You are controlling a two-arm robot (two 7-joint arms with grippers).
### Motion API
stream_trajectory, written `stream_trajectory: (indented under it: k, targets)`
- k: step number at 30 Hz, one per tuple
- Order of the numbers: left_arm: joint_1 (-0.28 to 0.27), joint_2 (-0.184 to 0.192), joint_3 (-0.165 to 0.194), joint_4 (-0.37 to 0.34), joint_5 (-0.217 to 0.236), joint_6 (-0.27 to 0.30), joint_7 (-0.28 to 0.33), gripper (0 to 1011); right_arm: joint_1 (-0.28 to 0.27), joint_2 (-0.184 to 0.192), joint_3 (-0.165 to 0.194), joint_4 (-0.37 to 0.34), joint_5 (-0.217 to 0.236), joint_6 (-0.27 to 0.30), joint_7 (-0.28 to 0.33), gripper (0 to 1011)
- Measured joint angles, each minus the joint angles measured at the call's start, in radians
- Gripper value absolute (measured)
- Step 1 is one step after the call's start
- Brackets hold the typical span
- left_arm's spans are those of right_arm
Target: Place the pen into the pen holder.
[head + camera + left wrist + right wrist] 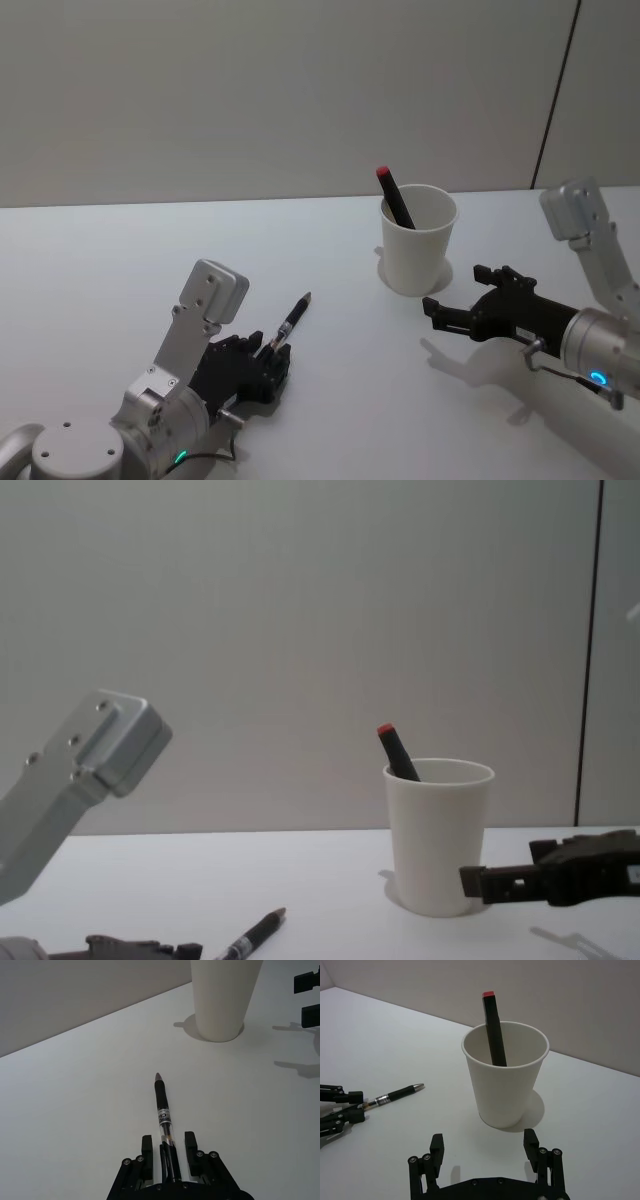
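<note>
A black pen (291, 322) with a clear section lies on the white table, tip pointing toward the pen holder. My left gripper (268, 368) is open, and the pen's rear end (165, 1125) sits between its fingers (146, 1145) with a gap on each side. The pen holder (417, 240) is a white paper cup standing upright at centre right. A black marker with a red cap (493, 1030) leans inside it. My right gripper (455, 292) is open just right of the cup, at its base, and the cup (505, 1080) stands in front of its spread fingers (436, 1144).
The white table (120, 260) runs back to a plain grey wall. The left arm's silver link (95, 750) rises at the left of the chest view. Bare tabletop lies between the pen and the cup.
</note>
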Motion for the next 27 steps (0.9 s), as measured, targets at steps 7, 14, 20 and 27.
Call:
stream_trajectory:
  k: [7, 14, 20, 27]
  targets:
    - [0.000, 0.000, 0.000, 0.000, 0.000, 0.000, 0.000, 347, 0.000, 0.000, 0.000, 0.000, 0.000, 0.000, 0.000, 1002]
    - [0.000, 0.000, 0.000, 0.000, 0.000, 0.000, 0.000, 301, 0.000, 0.000, 0.000, 0.000, 0.000, 0.000, 0.000, 1002]
    - [0.000, 0.000, 0.000, 0.000, 0.000, 0.001, 0.000, 263, 0.000, 0.000, 0.000, 0.000, 0.000, 0.000, 0.000, 1002]
    - [0.000, 0.000, 0.000, 0.000, 0.000, 0.002, 0.000, 214, 0.000, 0.000, 0.000, 0.000, 0.000, 0.000, 0.000, 1002]
